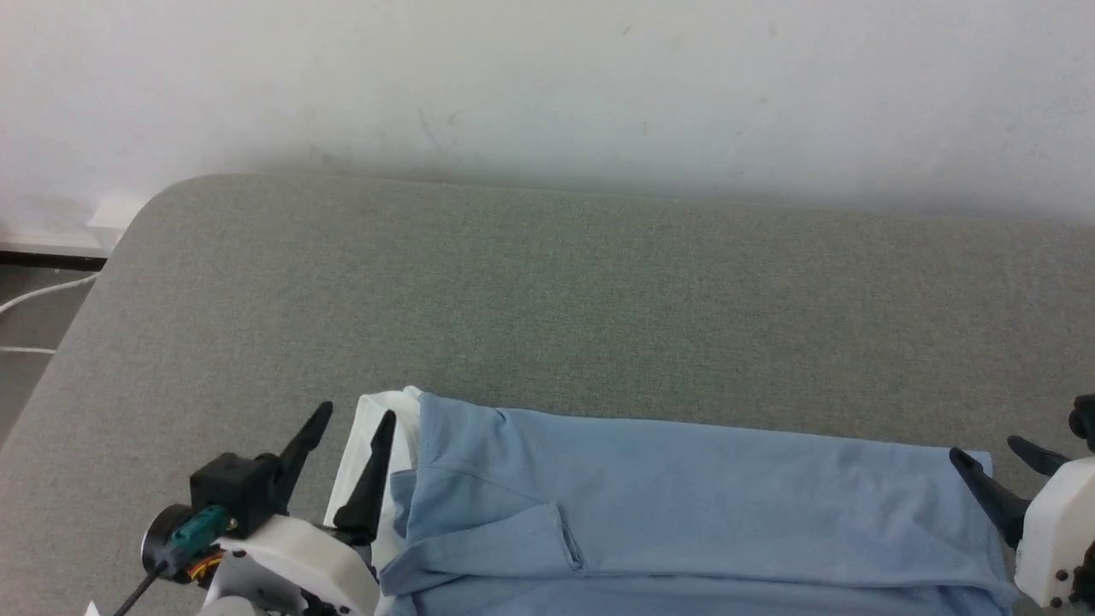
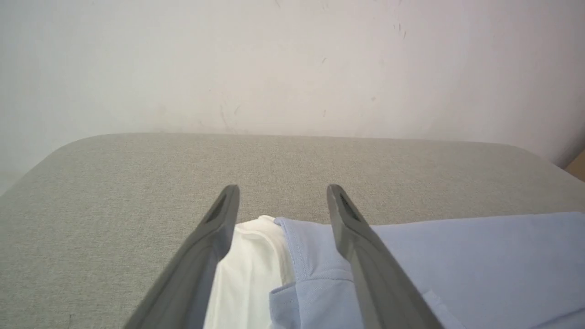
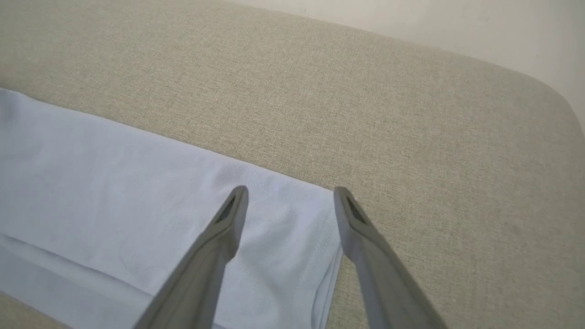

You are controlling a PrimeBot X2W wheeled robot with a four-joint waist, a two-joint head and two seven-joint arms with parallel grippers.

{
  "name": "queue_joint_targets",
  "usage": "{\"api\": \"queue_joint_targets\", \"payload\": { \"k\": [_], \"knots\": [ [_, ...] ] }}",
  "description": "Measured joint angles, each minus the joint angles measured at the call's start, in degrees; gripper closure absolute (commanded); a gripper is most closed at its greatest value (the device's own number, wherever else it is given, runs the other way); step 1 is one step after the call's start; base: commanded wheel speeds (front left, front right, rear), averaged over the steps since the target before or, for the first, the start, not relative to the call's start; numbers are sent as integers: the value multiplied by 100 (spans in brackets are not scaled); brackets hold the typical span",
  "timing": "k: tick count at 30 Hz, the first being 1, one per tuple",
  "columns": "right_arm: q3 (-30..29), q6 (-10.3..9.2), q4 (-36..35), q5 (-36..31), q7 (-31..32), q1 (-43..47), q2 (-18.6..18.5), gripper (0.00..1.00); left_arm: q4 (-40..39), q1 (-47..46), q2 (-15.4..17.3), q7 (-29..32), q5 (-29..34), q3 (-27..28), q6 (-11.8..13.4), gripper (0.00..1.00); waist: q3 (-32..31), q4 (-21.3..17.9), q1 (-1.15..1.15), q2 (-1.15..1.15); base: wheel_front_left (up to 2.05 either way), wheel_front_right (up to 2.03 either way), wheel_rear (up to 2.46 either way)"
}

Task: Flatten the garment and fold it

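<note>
The light blue short-sleeved knit polo garment [image 1: 701, 479] lies on the grey woven fabric-covered table [image 1: 547, 282], close to the edge nearest the robot and parallel to the white wall [image 1: 547, 85] behind it. In the head view the garment forms a long, narrow band running left to right, with smooth upper layers and few creases. A short blue sleeve [image 1: 513, 539] is turned inward on top of the body, and the soft white collar [image 2: 247, 274] protrudes from the left end. Judged from this layout, flattening is complete and the lengthwise folds are in place; the crosswise fold, which brings one end over the other into a compact packet, is not yet done. The left gripper [image 1: 355, 417] with two long dark fingers is at the collar end, jaws spread apart and holding nothing; in the left wrist view its fingers straddle the seam between collar and blue shoulder. The right gripper [image 1: 984, 449], of the same pattern, is at the opposite end, jaws likewise parted and empty; in the right wrist view its fingers bracket the far right corner of the band. There is no contact between fingertips and cloth at either end
</note>
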Motion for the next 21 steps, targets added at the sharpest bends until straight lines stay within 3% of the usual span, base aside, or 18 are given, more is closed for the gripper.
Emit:
{"api": "queue_joint_targets", "payload": {
  "k": [5,11,17,21],
  "knots": [
    [-539,0,-153,-192,30,258,641,0,27,265,-212,-426,215,345,231,0,-52,-2,0,0,0,0,0],
    [-1259,0,-96,-749,22,599,1622,0,-438,671,-1079,-469,839,1545,354,0,-56,45,0,0,0,0,0],
    [-1852,0,-51,-1174,3,741,2273,0,-761,1126,-1758,-470,1900,2477,-122,0,3,76,0,0,0,0,0],
    [-2067,0,79,-1403,13,815,2450,0,-784,1329,-1963,-470,2536,2684,-578,0,47,75,0,0,0,0,0]
  ]
}}
